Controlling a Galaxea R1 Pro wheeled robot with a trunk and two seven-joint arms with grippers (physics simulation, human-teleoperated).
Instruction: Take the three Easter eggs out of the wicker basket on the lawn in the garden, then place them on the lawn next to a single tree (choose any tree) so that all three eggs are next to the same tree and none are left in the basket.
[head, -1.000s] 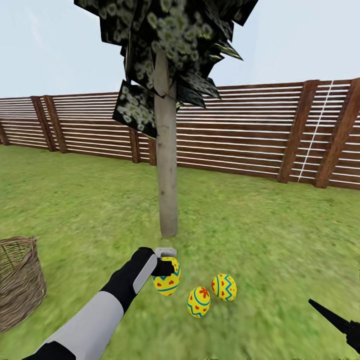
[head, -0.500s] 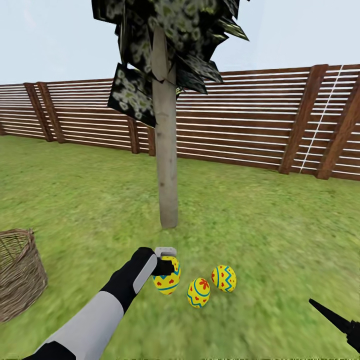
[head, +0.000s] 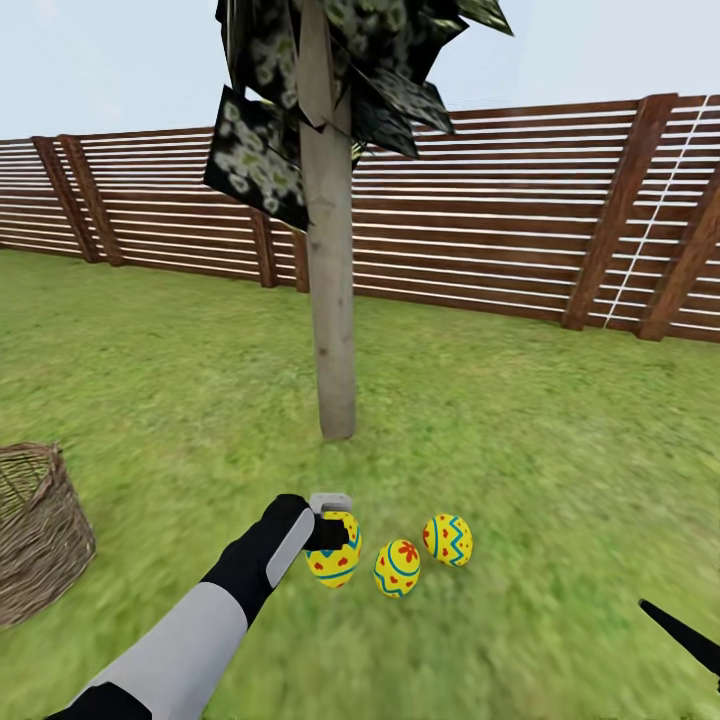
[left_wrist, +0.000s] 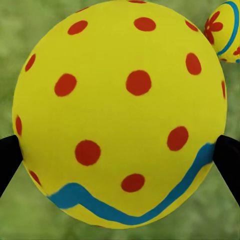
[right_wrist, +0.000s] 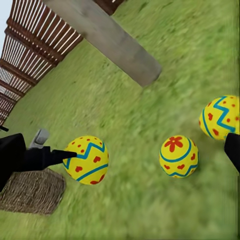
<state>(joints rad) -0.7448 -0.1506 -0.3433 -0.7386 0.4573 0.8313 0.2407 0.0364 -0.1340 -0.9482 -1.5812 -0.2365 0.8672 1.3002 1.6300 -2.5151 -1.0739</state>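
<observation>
Grey-white forearm (head: 175, 650), black wrist, black end effector (head: 335, 535) fingers.

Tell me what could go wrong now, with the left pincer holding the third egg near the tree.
1. The left pincer grips the held egg by its sides, seemingly at or just above the lawn; released from above, the egg could roll.
2. The middle egg lies close by, so a rolling egg could knock it away from the tree.
3. The wicker basket stands to the left of the left arm; a careless retreat might hit it.

Three eggs (head: 398, 567) lie before the tree (head: 332, 330), basket (head: 38, 545) left.
</observation>
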